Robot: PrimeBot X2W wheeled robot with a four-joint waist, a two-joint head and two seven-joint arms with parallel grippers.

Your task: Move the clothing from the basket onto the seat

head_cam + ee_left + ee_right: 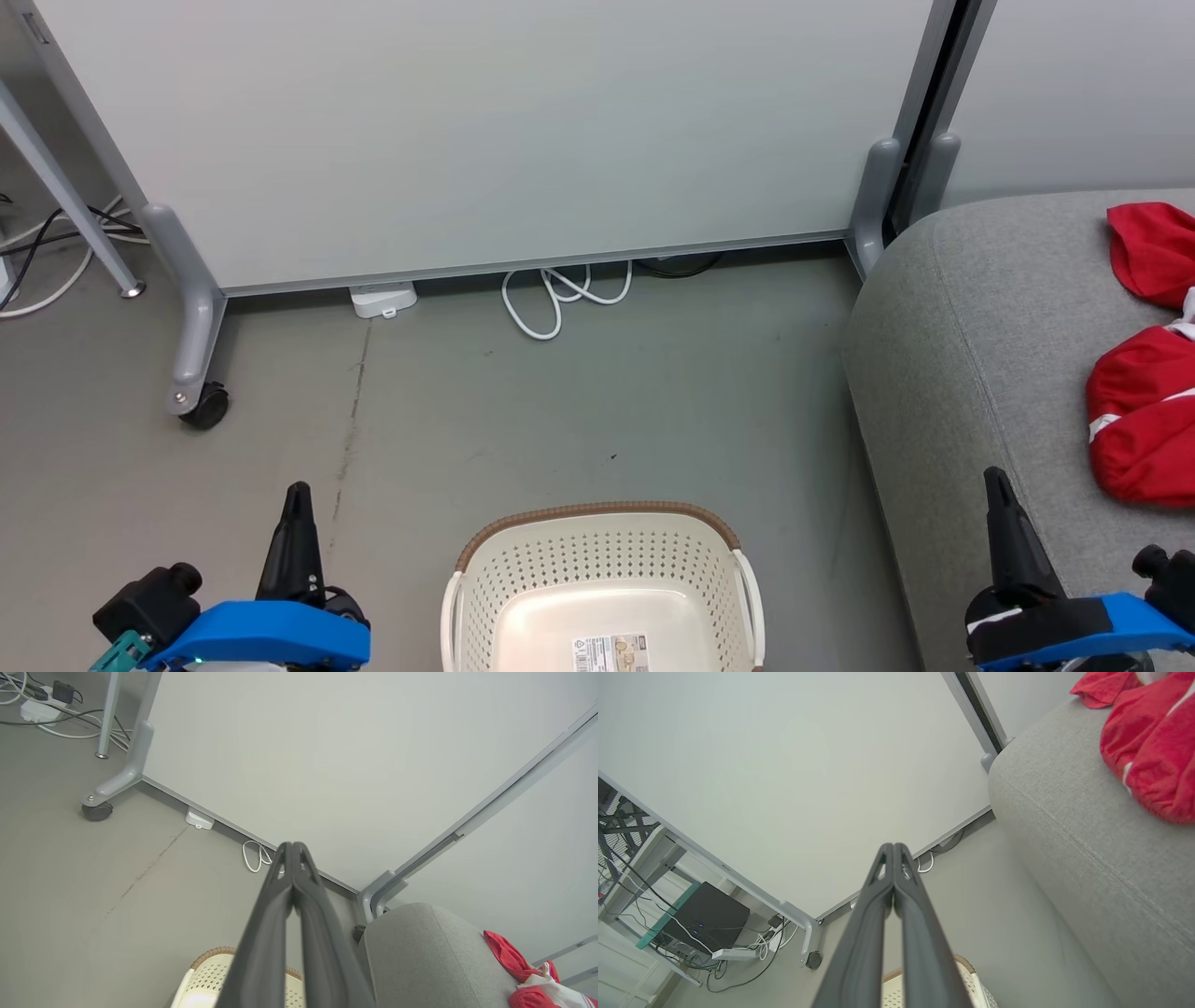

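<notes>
On the grey seat (pixel 971 355) lies crumpled red clothing (pixel 1144 420), white-trimmed; left tool (pixel 299 490) and right tool (pixel 993 478) closed

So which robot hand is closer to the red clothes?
The right. The right gripper is at the edge of the sofa, close to the red clothes. The left gripper is over the floor, left of the basket.

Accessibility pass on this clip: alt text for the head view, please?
Red clothing lies on the grey sofa at the right, and the cream basket on the floor at bottom centre shows no clothing inside. The left gripper and right gripper sit shut at the lower corners, facing a white wheeled partition.
</notes>
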